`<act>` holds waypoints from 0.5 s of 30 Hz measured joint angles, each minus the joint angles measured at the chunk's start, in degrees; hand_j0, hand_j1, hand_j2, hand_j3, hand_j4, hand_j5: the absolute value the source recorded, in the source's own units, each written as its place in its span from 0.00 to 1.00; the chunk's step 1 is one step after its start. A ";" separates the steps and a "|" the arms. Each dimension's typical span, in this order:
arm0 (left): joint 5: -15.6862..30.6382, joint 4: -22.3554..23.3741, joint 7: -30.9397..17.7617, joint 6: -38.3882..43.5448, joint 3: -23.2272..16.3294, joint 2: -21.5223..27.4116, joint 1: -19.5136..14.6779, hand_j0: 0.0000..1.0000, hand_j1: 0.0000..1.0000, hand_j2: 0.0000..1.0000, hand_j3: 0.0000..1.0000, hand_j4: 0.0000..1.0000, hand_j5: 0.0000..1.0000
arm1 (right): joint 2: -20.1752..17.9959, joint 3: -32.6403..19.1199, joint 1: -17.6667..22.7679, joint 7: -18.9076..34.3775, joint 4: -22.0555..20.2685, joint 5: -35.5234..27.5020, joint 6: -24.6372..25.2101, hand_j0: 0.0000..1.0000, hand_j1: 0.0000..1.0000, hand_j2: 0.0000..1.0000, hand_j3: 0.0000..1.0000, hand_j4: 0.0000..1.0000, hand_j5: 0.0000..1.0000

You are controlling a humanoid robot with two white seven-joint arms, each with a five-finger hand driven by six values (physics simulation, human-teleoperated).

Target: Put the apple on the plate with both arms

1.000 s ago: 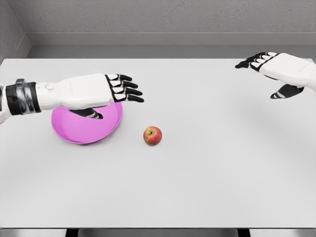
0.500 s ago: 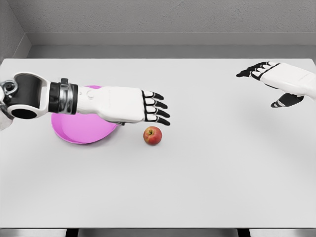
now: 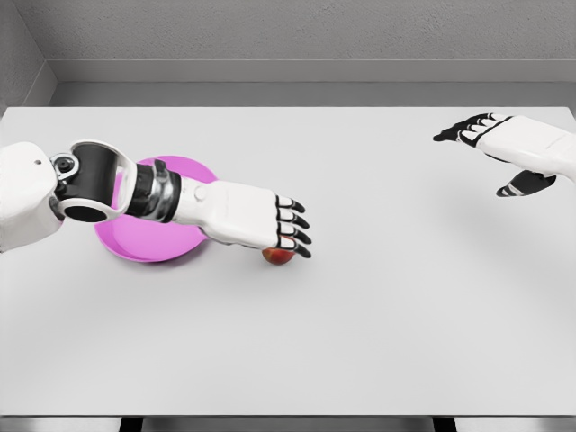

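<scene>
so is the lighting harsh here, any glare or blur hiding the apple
Head view: soft, even light, no glare, only faint shadows on the table. Sharp throughout; the apple is mostly hidden by the left hand, not by blur.

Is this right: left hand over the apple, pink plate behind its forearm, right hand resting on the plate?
Not quite. In the head view the right hand hovers open at the table's far right, nowhere near the pink plate. The left hand does cover the apple.

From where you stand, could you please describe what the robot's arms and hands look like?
Both arms have smooth white shells. The left arm shows black joint sections and a grey metallic wrist ring. The left hand and right hand are white-backed, with black-tipped fingers that have white segments near the knuckles.
</scene>
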 measured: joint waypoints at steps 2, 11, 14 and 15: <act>-0.20 0.21 -0.06 0.00 0.04 -0.64 0.00 1.00 1.00 1.00 1.00 1.00 1.00 | -0.03 -0.02 0.00 0.00 0.01 0.00 0.00 1.00 1.00 1.00 1.00 1.00 1.00; -0.61 1.37 -0.14 0.00 -0.29 -3.06 0.00 1.00 1.00 1.00 1.00 1.00 1.00 | -0.40 -0.12 0.00 0.00 0.02 0.00 0.00 1.00 1.00 1.00 1.00 1.00 1.00; -0.68 1.90 -0.25 0.00 -0.62 -3.60 0.00 1.00 1.00 1.00 1.00 1.00 1.00 | -0.44 -0.97 0.00 0.00 0.15 -0.01 -0.01 1.00 1.00 1.00 1.00 1.00 1.00; -0.86 2.29 -0.27 0.00 -0.76 -3.88 0.00 1.00 1.00 1.00 1.00 1.00 1.00 | -0.45 -1.37 0.00 0.00 0.24 0.00 -0.01 1.00 1.00 1.00 1.00 1.00 1.00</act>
